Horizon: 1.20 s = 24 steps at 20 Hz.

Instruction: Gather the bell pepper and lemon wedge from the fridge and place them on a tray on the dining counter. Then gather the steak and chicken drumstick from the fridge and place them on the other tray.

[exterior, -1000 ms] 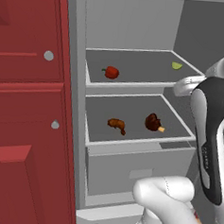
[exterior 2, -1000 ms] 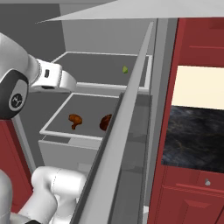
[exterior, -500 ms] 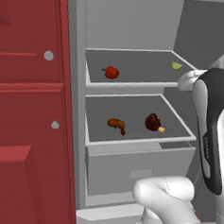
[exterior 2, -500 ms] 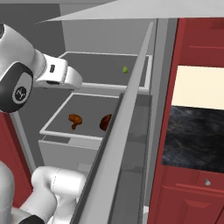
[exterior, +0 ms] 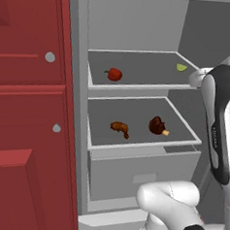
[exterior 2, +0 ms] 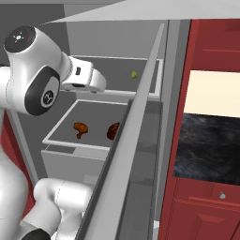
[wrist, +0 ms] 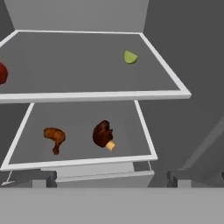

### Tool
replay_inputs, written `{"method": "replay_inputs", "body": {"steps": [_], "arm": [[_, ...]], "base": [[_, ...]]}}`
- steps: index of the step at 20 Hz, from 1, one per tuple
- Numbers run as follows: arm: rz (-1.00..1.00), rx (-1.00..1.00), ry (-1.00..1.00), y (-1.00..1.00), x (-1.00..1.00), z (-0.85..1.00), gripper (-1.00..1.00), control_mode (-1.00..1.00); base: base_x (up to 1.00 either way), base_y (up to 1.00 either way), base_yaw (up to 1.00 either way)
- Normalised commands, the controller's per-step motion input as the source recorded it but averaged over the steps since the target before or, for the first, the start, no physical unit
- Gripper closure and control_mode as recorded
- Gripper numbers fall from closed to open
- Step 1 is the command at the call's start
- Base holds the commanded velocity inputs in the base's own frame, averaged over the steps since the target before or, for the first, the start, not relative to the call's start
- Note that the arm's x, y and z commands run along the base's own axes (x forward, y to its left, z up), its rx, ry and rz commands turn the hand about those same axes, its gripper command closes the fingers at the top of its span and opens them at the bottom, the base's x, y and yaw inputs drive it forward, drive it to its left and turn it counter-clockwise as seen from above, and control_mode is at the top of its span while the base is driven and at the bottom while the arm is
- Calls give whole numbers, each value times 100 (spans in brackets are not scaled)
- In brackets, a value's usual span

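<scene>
While pincer gapes, lemon wedge (wrist: 130,57) nears shelf edge (wrist: 96,96).

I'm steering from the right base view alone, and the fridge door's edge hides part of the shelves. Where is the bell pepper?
Observer: The bell pepper sits on the left part of the upper shelf, well apart from the lemon wedge at the right rear.
Operator: The dark piece on the shelf below is cut off for me. Is anything touching it?
Observer: No. The steak lies clear of the chicken drumstick to its left, and a pale stub sticks out of it toward the shelf's right front.
</scene>
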Motion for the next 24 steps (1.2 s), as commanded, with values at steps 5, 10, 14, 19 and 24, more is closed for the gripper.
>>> {"method": "replay_inputs", "body": {"steps": [5,10,14,19,24], "arm": [[0,0,-2,-22,61,-13,-100,-100],[0,0,0,-5,57,0,-100,-100],[-1,0,1,-14,51,0,-100,-100],[-1,0,0,-20,39,0,-100,-100],[0,0,0,-17,34,0,-100,-100]], "base": [[0,0,0],[0,0,0],[0,0,0],[0,0,0],[0,0,0]]}}
